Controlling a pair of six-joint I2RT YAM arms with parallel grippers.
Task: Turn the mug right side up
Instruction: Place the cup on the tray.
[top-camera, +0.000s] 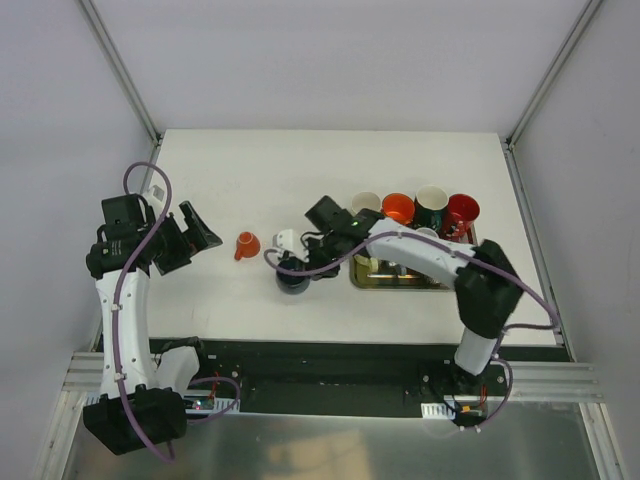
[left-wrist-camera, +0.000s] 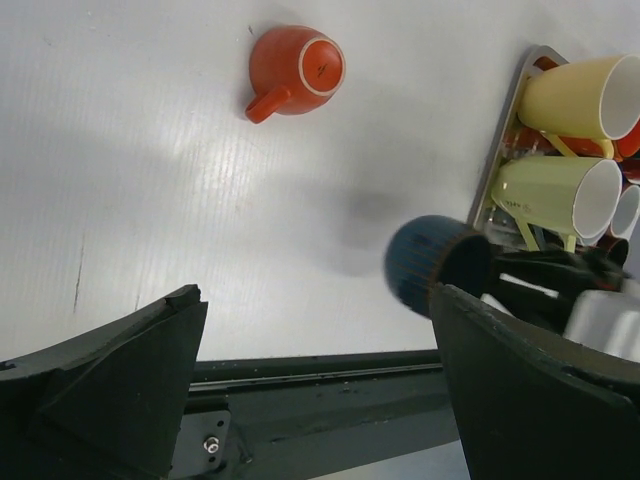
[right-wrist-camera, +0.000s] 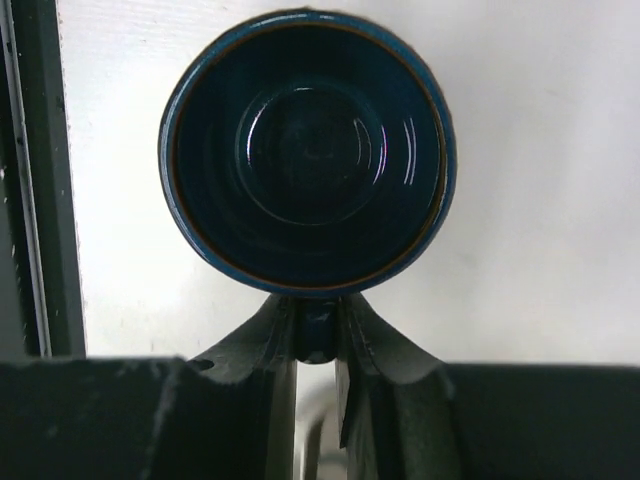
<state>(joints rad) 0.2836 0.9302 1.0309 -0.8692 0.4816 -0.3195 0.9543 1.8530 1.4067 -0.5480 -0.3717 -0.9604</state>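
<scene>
A dark blue mug (top-camera: 293, 281) is near the table's front edge, left of the tray. My right gripper (right-wrist-camera: 318, 330) is shut on its handle (right-wrist-camera: 318, 335). In the right wrist view the mug's (right-wrist-camera: 310, 150) open mouth faces the camera, with the white table behind it. In the left wrist view the mug (left-wrist-camera: 425, 262) appears tilted and off the surface, its shadow lying apart from it. My left gripper (left-wrist-camera: 315, 295) hangs open and empty over the table's left side (top-camera: 195, 235), well away from the mug.
A small orange mug (top-camera: 246, 245) stands upside down between the two arms, base up (left-wrist-camera: 296, 68). A metal tray (top-camera: 400, 285) to the right holds several mugs, among them cream (top-camera: 366, 203), orange (top-camera: 398, 208) and red (top-camera: 462, 210).
</scene>
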